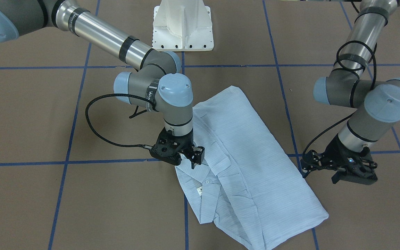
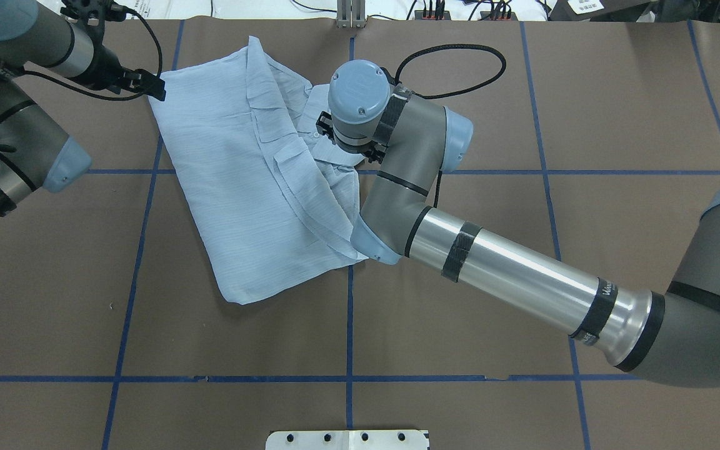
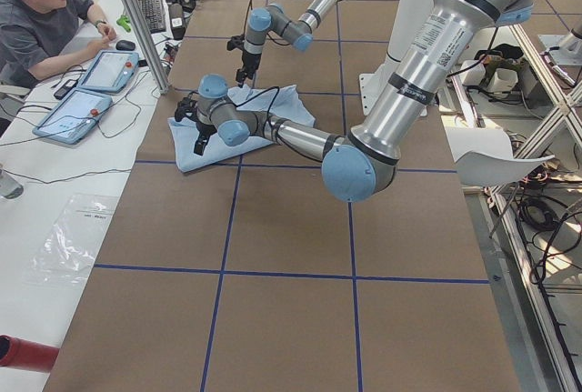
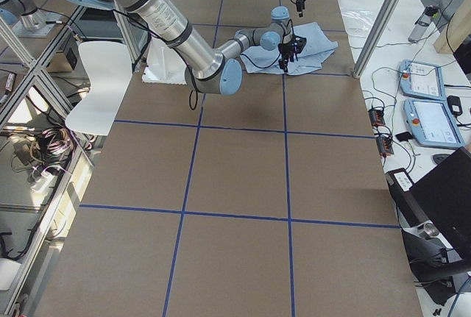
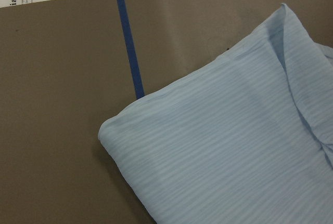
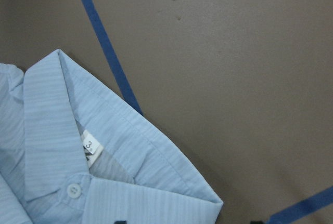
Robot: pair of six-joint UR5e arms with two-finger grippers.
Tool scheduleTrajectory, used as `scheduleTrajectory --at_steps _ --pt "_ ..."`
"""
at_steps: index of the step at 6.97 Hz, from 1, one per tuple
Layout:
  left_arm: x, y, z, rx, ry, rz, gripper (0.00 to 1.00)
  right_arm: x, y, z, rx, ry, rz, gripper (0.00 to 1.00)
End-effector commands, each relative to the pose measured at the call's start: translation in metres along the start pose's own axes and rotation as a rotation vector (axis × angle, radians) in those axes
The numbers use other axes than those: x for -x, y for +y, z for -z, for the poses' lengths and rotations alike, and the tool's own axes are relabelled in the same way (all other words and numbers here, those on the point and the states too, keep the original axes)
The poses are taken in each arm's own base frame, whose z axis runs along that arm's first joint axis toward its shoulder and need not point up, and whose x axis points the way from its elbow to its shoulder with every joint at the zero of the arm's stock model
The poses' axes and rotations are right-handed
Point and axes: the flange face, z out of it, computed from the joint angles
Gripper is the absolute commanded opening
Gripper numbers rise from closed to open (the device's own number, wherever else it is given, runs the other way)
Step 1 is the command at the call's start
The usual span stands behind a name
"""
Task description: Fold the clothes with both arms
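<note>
The clothes are one light blue striped shirt (image 1: 252,166), lying folded lengthwise and flat on the brown table (image 1: 30,114). Its collar (image 6: 140,151), size tag and a top button fill the right wrist view. My right gripper (image 1: 196,158) hangs just over the collar end and looks open, with nothing between its fingers. My left gripper (image 1: 354,178) hovers low beside the shirt's other long edge, near a folded corner (image 5: 112,130), open and clear of the cloth. In the overhead view the shirt (image 2: 241,187) lies between both arms, and the right wrist hides its own gripper.
Blue tape lines (image 1: 64,161) grid the table. The white pedestal base (image 1: 182,27) stands at the robot's side. A person (image 3: 45,19) sits at a side desk with control tablets (image 3: 77,110). A metal frame post (image 4: 379,26) rises near the shirt's end.
</note>
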Motion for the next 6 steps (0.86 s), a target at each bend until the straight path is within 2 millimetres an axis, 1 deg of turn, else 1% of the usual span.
scheduleTrajectory --at_steps 1,2,4,5,6 --pt "0.003 0.004 0.001 0.001 -0.001 0.001 1.0 0.003 0.009 -0.011 -0.035 -0.011 0.005 0.8" --pt "0.004 0.005 0.0 0.003 -0.002 0.002 1.0 0.003 0.014 -0.012 -0.033 -0.01 0.009 0.74" --pt "0.005 0.006 0.0 0.004 -0.003 0.003 1.0 -0.001 0.024 -0.022 -0.045 0.006 0.03 0.74" --pt "0.006 0.007 -0.001 0.004 -0.005 0.004 1.0 -0.001 0.024 -0.023 -0.05 0.007 0.037 0.68" --pt "0.007 0.007 -0.001 0.005 -0.006 0.005 1.0 0.002 0.024 -0.02 -0.048 0.003 0.038 0.18"
